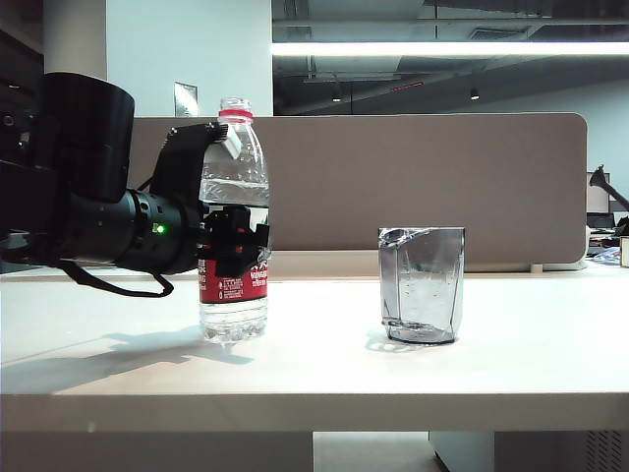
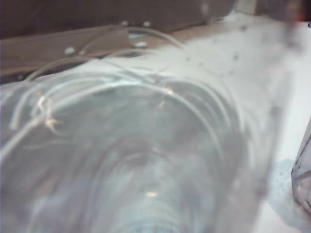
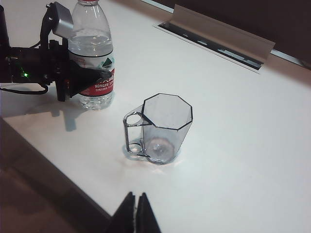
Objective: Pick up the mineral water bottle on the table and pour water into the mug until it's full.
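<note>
left gripper [image 1: 236, 241] clamps mineral water bottle [image 1: 234, 221] | right gripper [image 3: 136, 213] closed (empty) | mug [image 1: 423, 285] apart

Black arm [image 1: 108, 231], green indicator light [image 1: 158, 228]

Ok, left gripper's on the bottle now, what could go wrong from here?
The mineral water bottle looks uncapped and fairly full, so a hard squeeze by the left gripper might push water out. The mug stands free on the table; a low swing could knock it. The right gripper, fingers together, hangs back and steadies nothing.
</note>
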Motion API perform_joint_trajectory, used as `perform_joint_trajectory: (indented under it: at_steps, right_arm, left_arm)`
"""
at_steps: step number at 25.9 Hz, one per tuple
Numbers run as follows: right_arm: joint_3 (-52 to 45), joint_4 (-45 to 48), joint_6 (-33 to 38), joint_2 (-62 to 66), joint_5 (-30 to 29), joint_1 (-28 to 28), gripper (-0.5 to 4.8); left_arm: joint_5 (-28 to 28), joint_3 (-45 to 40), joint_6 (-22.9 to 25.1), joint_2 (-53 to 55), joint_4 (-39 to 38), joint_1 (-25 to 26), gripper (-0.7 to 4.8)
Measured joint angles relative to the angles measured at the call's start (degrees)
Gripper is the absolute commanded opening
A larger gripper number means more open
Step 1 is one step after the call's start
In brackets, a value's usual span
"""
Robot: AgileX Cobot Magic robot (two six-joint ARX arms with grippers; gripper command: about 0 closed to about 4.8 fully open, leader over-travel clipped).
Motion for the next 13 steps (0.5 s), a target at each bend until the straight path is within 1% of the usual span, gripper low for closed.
perform_joint_trajectory:
  at_steps: [4, 6, 7, 11, 13]
  right_arm:
    - [0.0, 0.0, 0.0, 0.0, 0.0, 0.0, 0.27]
    - [0.0, 0.0, 0.0, 0.0, 0.0, 0.0, 0.26]
    - [0.0, 0.0, 0.0, 0.0, 0.0, 0.0, 0.27]
    - [0.0, 0.0, 0.0, 0.0, 0.0, 0.0, 0.27]
    - [0.0, 0.0, 0.0, 0.0, 0.0, 0.0, 0.27]
  left_arm:
    - [0.2, 0.9, 3.4, 0.0, -0.8, 0.0, 1.74]
    - [-0.1, 2.3, 5.8, -0.1, -3.0, -0.5, 1.74]
    - [-0.9, 3.7, 8.0, -0.6, -5.8, -1.0, 1.74]
    - [-5.7, 8.2, 14.0, -2.1, -15.8, -3.7, 1.74]
    - [-7.6, 9.6, 16.9, -2.4, -18.7, -4.8, 1.74]
